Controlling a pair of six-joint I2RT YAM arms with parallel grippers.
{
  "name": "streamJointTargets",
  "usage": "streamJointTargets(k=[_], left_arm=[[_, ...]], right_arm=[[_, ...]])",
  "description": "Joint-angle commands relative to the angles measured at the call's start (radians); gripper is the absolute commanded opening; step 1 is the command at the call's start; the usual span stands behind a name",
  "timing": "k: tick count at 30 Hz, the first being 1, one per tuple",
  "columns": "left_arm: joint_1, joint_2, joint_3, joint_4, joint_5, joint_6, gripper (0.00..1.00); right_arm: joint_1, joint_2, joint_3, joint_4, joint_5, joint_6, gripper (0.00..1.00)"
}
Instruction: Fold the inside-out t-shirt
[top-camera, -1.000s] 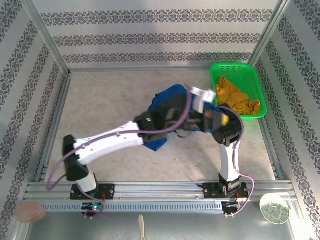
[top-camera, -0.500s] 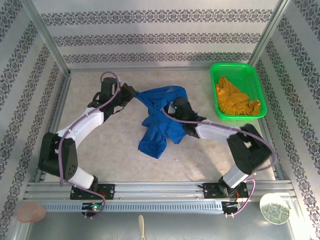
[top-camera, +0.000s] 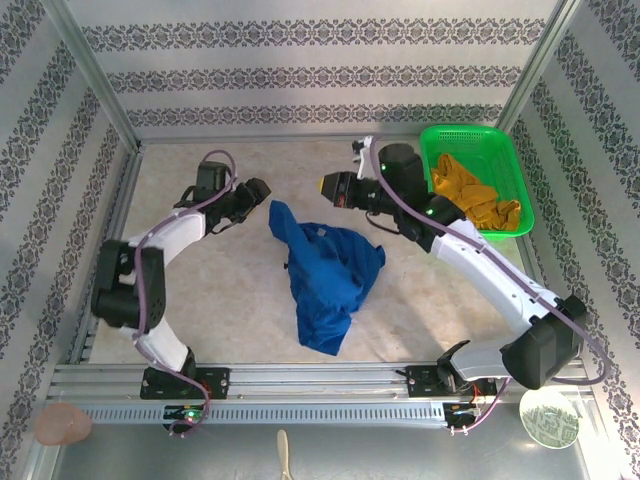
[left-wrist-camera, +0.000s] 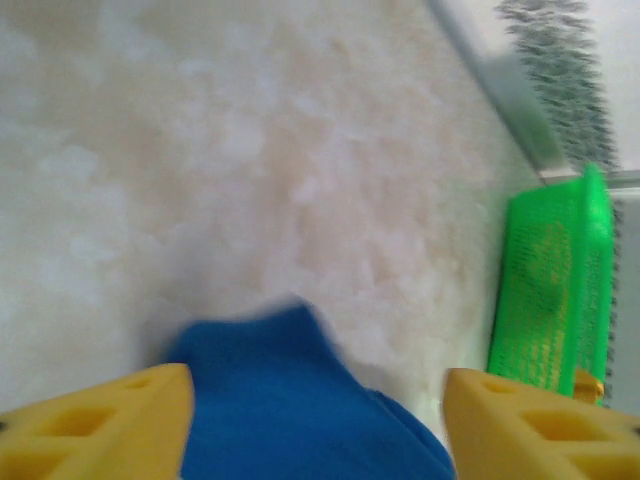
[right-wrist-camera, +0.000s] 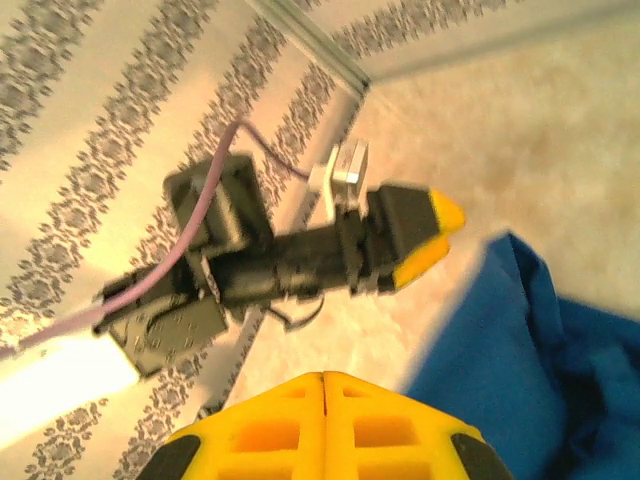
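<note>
The inside-out t-shirt (top-camera: 330, 275) lies crumpled in the middle of the bench (top-camera: 200, 300), not yet flat, with no tag or print readable. Folding it well likely means pinching two corners and drawing the cloth flat first. The left gripper (top-camera: 257, 193) hovers spread at its far-left tip; the right gripper (top-camera: 327, 187), pressed together and empty, hangs beyond its far edge, near the green basket (top-camera: 470, 131).

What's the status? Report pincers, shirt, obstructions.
Left pincer open above a corner of the t-shirt. Right pincer shut, empty, off the cloth. It lies crumpled mid-table, unfolded. Green basket at far right, not in the way.
</note>
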Motion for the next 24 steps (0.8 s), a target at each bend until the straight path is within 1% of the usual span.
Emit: streamJointTargets(k=[1,3,4,7,9,11,14,15,16,17,18,19,20,22,24], left_arm=[[0.004,-0.240,-0.053,-0.041,0.037,0.085,0.74],[-0.016,-0.364,-0.090,-0.046,0.038,0.057,0.76],[-0.043,-0.420,-0.102,-0.048,0.024,0.044,0.77],[-0.123,-0.516,-0.119,-0.087,-0.053,0.049,0.78],[-0.146,-0.529,-0.133,-0.117,-0.071,0.049,0.78],[-0.165,-0.524,-0.154,-0.170,-0.097,0.052,0.78],[-0.211,-0.512,-0.207,-0.250,-0.142,0.049,0.78],[-0.244,-0.514,-0.234,-0.270,-0.166,0.048,0.78],[-0.284,-0.519,-0.260,-0.283,-0.190,0.050,0.78],[-0.328,-0.524,-0.283,-0.287,-0.216,0.047,0.78],[-0.368,-0.527,-0.309,-0.283,-0.239,0.043,0.78],[-0.415,-0.525,-0.334,-0.271,-0.269,0.035,0.78],[-0.456,-0.523,-0.355,-0.261,-0.296,0.023,0.78],[-0.509,-0.506,-0.401,-0.225,-0.329,-0.008,0.78],[-0.537,-0.483,-0.443,-0.167,-0.341,-0.041,0.78]], right_arm=[[0.000,0.018,0.077,-0.099,0.042,-0.067,0.00],[-0.003,0.036,0.110,-0.112,0.061,-0.076,0.00],[-0.006,0.045,0.124,-0.111,0.063,-0.073,0.00],[-0.007,0.072,0.171,-0.129,0.068,-0.083,0.00],[0.000,0.082,0.170,-0.168,0.102,-0.103,0.00],[0.006,0.081,0.126,-0.196,0.130,-0.111,0.00],[0.032,0.041,-0.011,-0.210,0.202,-0.112,0.00],[0.051,0.027,-0.067,-0.220,0.236,-0.119,0.11],[0.068,0.018,-0.116,-0.233,0.268,-0.130,0.26],[0.086,0.011,-0.165,-0.237,0.296,-0.136,0.39],[0.098,0.005,-0.216,-0.231,0.315,-0.131,0.46],[0.109,0.002,-0.267,-0.213,0.322,-0.117,0.50],[0.116,0.002,-0.320,-0.188,0.313,-0.102,0.51],[0.139,0.013,-0.378,-0.151,0.310,-0.081,0.53],[0.175,0.040,-0.392,-0.145,0.328,-0.079,0.56]])
